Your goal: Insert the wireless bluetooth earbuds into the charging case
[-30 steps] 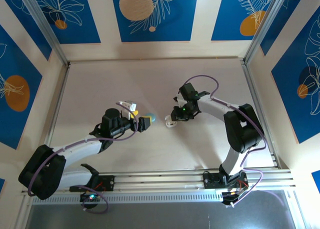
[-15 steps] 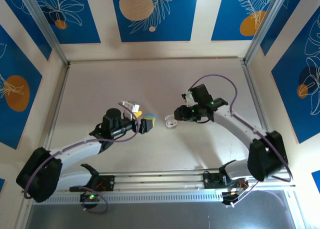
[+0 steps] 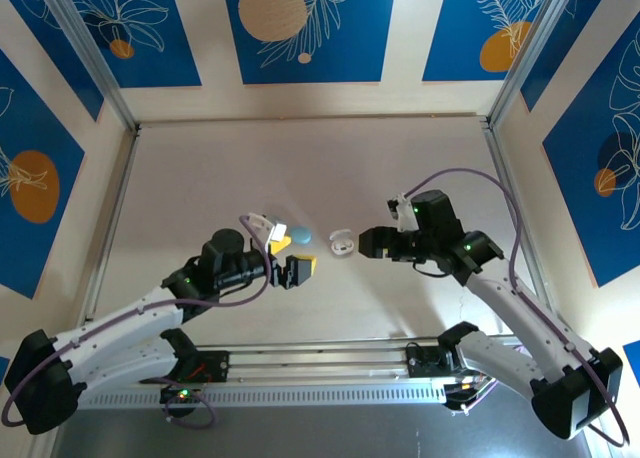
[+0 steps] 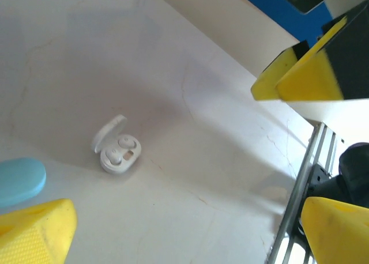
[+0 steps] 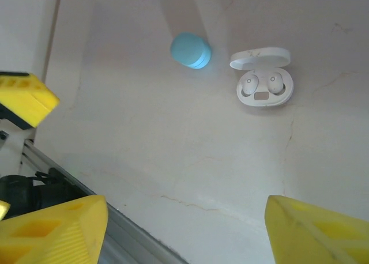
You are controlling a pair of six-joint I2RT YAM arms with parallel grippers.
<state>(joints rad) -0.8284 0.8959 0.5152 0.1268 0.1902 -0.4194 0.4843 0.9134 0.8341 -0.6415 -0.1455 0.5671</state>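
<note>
The white charging case (image 5: 264, 84) lies on the table with its lid (image 5: 259, 57) flipped open, and two white earbuds (image 5: 249, 84) sit in its wells. In the left wrist view the same case (image 4: 117, 155) shows both buds seated. A closed light blue case (image 5: 191, 50) lies just left of it (image 3: 300, 235). My right gripper (image 5: 184, 232) hovers open to the right of the white case (image 3: 342, 243), nothing between its yellow fingers (image 5: 55, 229). My left gripper (image 3: 294, 255) stands open beside the blue case (image 4: 20, 180), holding nothing.
The aluminium rail (image 3: 330, 363) with both arm bases runs along the near edge. Raised frame bars (image 3: 515, 218) border the table right and left, and patterned blue walls stand behind. Bare tabletop (image 3: 300, 168) stretches beyond the cases.
The right gripper has opened and pulled back to the right, away from the white case. The left gripper has drifted slightly toward the near edge, still open.
</note>
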